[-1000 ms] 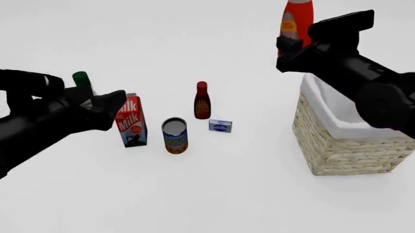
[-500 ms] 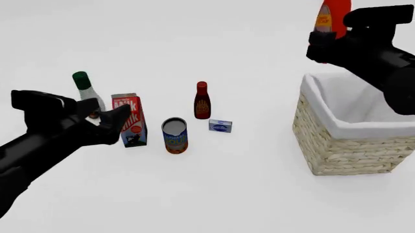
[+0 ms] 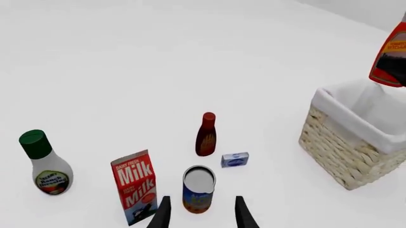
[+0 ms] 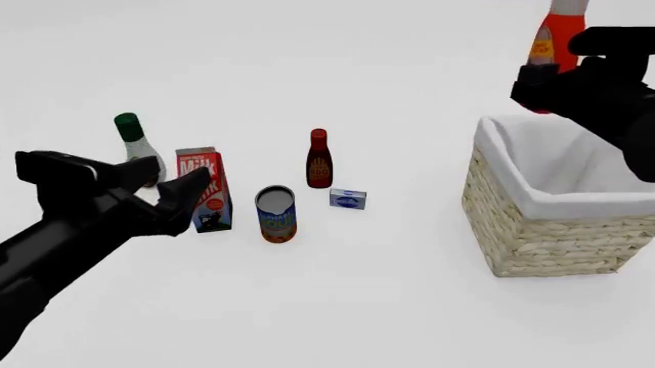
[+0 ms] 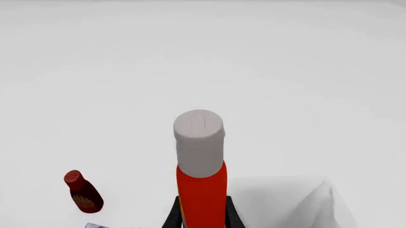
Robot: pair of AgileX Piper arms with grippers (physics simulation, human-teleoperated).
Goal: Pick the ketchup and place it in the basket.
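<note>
Since the earlier frames we have carried the ketchup (image 4: 550,40) further right and a little lower, so it now hangs above the far rim of the basket (image 4: 532,230); our left arm has drawn back toward us, still overlapping the milk carton (image 4: 205,191) in the front view.

Our right gripper (image 5: 201,209) has its jaws pinching the ketchup low on its red body, with the whitish-grey cap standing upright above them in the right wrist view. We judge the bottle to be light, smooth plastic that gives a little under pressure, so a hold on the wide lower body, as we have it, seems safer than one on the narrow neck, where it could slip or swing.

Our left gripper (image 3: 201,213) holds nothing, its jaws spread, pointing at the closed can (image 3: 198,188) beside the milk carton.

As for containers, the basket shows only its white cloth lining, with nothing visible inside, though its near wall hides part of the floor. What the can holds we cannot see beneath its pale, flat lid.
</note>
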